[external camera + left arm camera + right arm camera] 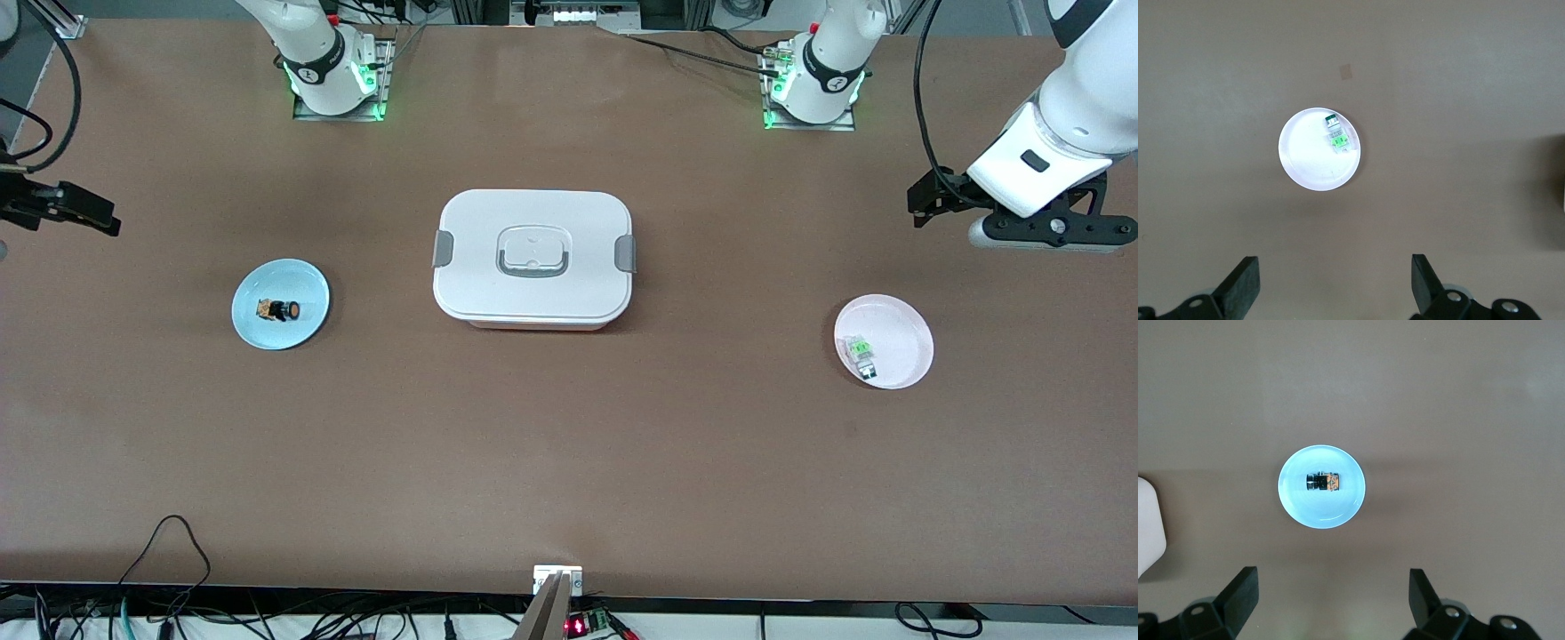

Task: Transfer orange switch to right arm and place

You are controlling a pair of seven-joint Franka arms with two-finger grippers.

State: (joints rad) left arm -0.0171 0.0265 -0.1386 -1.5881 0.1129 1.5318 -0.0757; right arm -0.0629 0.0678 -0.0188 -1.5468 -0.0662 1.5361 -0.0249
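Note:
The orange switch [277,310], tiny and black with an orange and copper end, lies on the light blue plate [307,286] toward the right arm's end of the table. It also shows in the right wrist view [1323,482]. My right gripper [100,220] is open and empty, up over the bare table beside the blue plate [1345,503]; its fingertips [1245,583] stand wide apart. My left gripper [922,201] is open and empty, up over the bare table beside the pink plate [907,329], and shows in the left wrist view [1335,280].
A white lidded box [533,258] with grey clips and handle stands mid-table. A clear part with a green top [861,352] lies on the pink plate [1305,160], also seen in the left wrist view [1336,137]. Cables run along the table's front edge.

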